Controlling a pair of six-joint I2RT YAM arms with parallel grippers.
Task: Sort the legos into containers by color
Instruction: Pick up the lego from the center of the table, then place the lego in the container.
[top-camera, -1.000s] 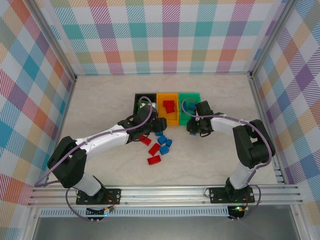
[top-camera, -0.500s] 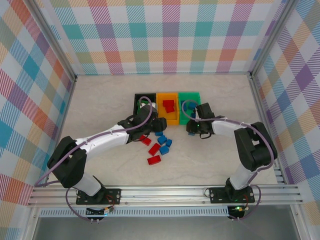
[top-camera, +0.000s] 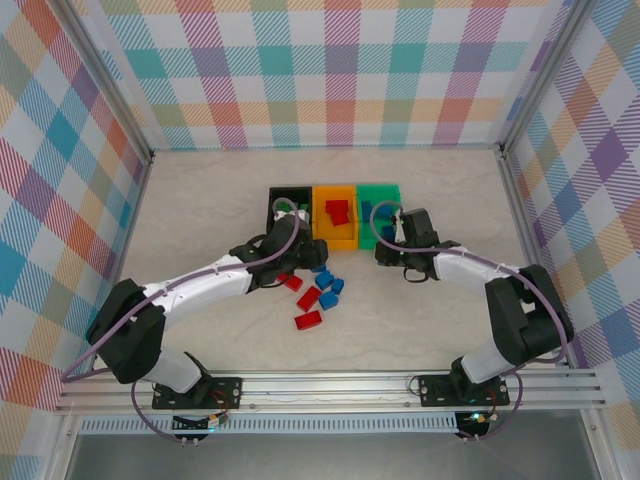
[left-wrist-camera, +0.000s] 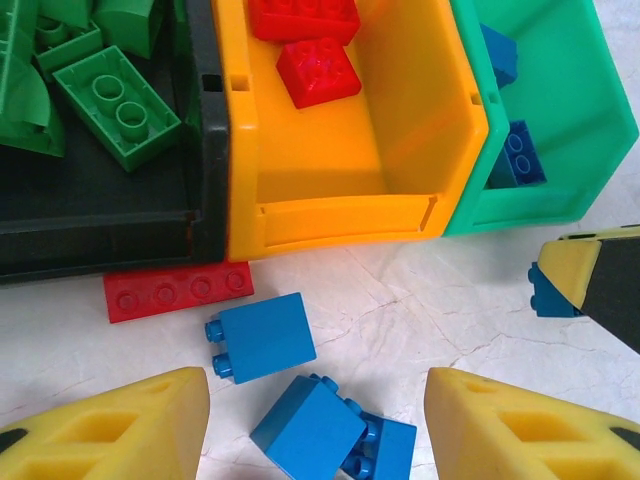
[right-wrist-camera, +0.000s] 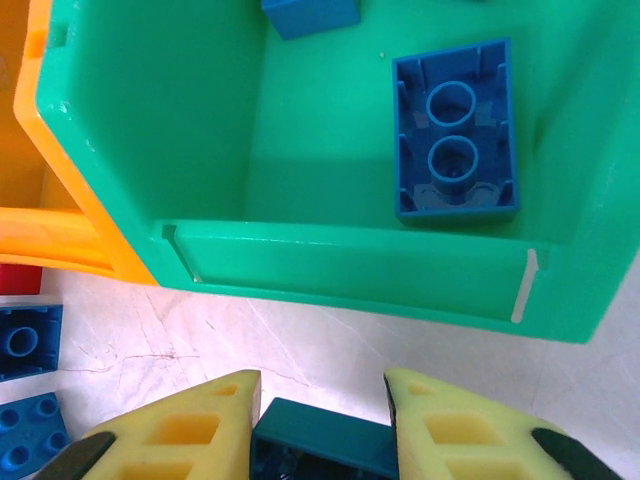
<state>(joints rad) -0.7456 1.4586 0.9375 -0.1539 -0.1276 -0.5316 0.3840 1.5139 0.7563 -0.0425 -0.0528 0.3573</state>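
Observation:
The containers stand in a row: black bin (top-camera: 274, 193), orange bin (top-camera: 352, 238), green bin (top-camera: 397, 192). Green legos (left-wrist-camera: 112, 103) lie in the black bin (left-wrist-camera: 120, 210), red legos (left-wrist-camera: 318, 70) in the orange bin (left-wrist-camera: 330, 170), and blue legos (right-wrist-camera: 456, 131) in the green bin (right-wrist-camera: 330, 265). My right gripper (right-wrist-camera: 322, 420) is shut on a dark blue lego (right-wrist-camera: 325, 447) just in front of the green bin. My left gripper (left-wrist-camera: 315, 420) is open above three loose blue legos (left-wrist-camera: 262, 336) near a flat red lego (left-wrist-camera: 178, 291). Both grippers, left (top-camera: 305, 254) and right (top-camera: 384, 256), hover in front of the bins.
More red legos (top-camera: 308, 320) and blue legos (top-camera: 329, 290) lie scattered on the marble tabletop (top-camera: 200, 210) in front of the bins. Checked walls and metal rails (top-camera: 330, 385) enclose the workspace. My right fingertip with its blue lego (left-wrist-camera: 560, 282) sits at the right edge of the left wrist view.
My right jaws have closed on the blue lego and that arm's elbow has swung outward to the right. My left wrist has shifted slightly left, its jaws unchanged.

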